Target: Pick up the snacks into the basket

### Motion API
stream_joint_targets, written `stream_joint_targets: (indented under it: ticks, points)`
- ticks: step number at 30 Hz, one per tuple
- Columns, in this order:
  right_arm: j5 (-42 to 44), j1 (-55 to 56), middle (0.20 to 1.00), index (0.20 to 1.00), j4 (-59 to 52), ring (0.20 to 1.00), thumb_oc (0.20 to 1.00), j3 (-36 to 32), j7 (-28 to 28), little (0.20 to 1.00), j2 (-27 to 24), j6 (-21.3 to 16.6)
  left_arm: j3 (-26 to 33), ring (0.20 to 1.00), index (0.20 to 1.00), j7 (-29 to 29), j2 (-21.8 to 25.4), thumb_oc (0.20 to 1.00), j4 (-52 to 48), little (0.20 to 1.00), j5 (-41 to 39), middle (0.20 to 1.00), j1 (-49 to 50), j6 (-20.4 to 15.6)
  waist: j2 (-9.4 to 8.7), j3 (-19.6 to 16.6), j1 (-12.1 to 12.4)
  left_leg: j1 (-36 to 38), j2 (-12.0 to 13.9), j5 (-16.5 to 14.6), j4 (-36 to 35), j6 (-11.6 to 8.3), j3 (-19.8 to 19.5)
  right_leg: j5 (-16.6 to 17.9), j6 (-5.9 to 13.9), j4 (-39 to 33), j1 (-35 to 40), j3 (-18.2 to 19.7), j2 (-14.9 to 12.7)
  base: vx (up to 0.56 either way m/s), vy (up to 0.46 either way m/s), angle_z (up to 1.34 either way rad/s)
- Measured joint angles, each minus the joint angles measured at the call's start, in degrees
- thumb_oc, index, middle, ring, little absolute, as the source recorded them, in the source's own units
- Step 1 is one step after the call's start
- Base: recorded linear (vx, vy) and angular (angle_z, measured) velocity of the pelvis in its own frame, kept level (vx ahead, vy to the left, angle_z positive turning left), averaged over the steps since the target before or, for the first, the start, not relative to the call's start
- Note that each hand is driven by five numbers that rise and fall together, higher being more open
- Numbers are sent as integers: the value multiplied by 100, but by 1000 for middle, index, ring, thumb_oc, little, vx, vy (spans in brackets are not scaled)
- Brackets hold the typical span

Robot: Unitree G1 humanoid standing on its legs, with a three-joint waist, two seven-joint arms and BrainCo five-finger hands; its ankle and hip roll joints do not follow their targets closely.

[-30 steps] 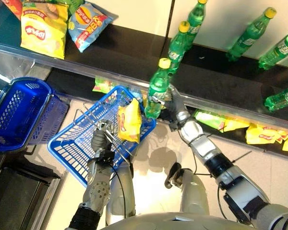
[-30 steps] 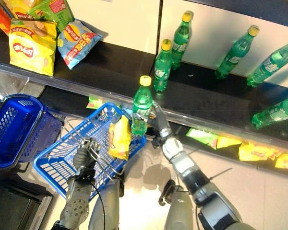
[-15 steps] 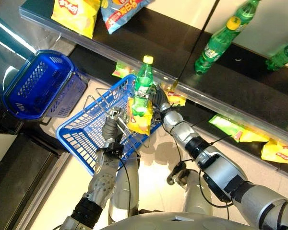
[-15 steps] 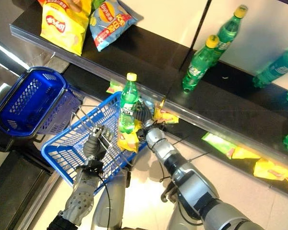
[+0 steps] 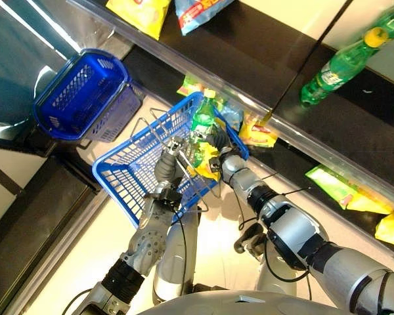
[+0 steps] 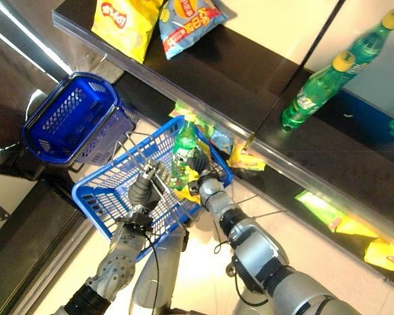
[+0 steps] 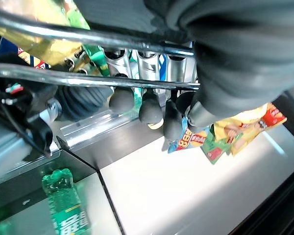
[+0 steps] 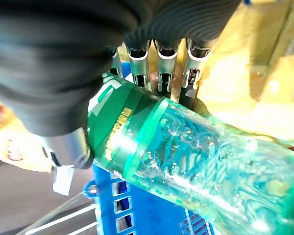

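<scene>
Basket (image 5: 128, 172), blue, hangs from your left hand (image 5: 167, 167), fingers curled round its wire handle (image 7: 88, 78). From the head views your right hand (image 6: 198, 176) grips a green bottle (image 6: 182, 147) over the basket beside a yellow snack bag (image 5: 207, 161). Your right wrist view shows fingers (image 8: 161, 63) wrapped around the bottle. Dark shelves (image 6: 249, 92) carry bottles and chips.

Black two-tier shelf (image 6: 249, 85) with clear front lip: yellow crisp bag (image 6: 125, 20), blue crisp bag (image 6: 187, 16) and green plastic bottles (image 6: 315, 92) on upper tier. Yellow and green snack packets (image 6: 328, 213) on lower tier, beyond the fingers.
</scene>
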Motion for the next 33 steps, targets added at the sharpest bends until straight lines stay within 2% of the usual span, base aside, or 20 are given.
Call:
stream_joint_targets:
  ticks: [7, 10, 15, 19, 23, 26, 33]
  points:
    - [65, -176, 200, 200, 389, 200, 200, -12, 4, 200, 107, 118, -324, 200, 200, 0, 46, 200, -76, 200, -142, 200, -305, 2, 65, 34, 48, -82, -70, 49, -8, 10, -125, -22, 32, 10, 13, -77, -16, -9, 2, 11]
    - [44, -276, 200, 200, 525, 200, 200, 60, 2, 200, 102, 188, -420, 200, 200, 1, 25, 200, -82, 200, -150, 200, -433, 2, 123, 64, 148, -81, -83, 62, -13, 4, -142, -30, 26, 30, 12, -85, -24, -7, 2, 2]
    - [-512, -362, 200, 200, 616, 200, 200, 214, 57, 200, 121, 240, -577, 200, 200, 1, 13, 200, -107, 200, -150, 200, -473, 1, 154, 71, 183, -144, -141, 95, -19, -3, -223, -89, 29, 114, 1, -175, -101, -26, 8, 11]
    - [-603, -440, 200, 200, 755, 200, 200, 244, 104, 200, 113, 349, -763, 200, 200, 2, 19, 200, -124, 200, -214, 200, -575, 10, 200, 93, 201, -256, -190, 116, 0, -9, -314, -144, 42, 192, -47, -243, -150, -18, 12, 16]
    - [-479, -421, 200, 200, 754, 200, 200, 279, 280, 200, 112, 380, -784, 200, 200, 1, -1, 200, -128, 200, -334, 200, -650, 101, 248, 118, 246, -296, -235, 148, -7, -1, -315, -153, 46, 232, -92, -258, -192, 0, 15, 4]
    - [-380, -424, 200, 200, 701, 200, 200, 501, 448, 200, 85, 375, -784, 200, 200, 1, 2, 200, -132, 200, -363, 200, -733, 108, 249, 118, 320, -292, -258, 151, -18, 0, -322, -157, 52, 232, -82, -272, -198, 4, 2, 1]
    - [-415, -374, 200, 200, 545, 200, 200, 961, 951, 200, -32, 368, -757, 200, 200, -11, 109, 200, -144, 200, -373, 200, -833, 110, 249, 117, 327, -266, -286, 185, -41, 7, -375, -195, 95, 249, -6, -312, -258, 34, -2, 8]
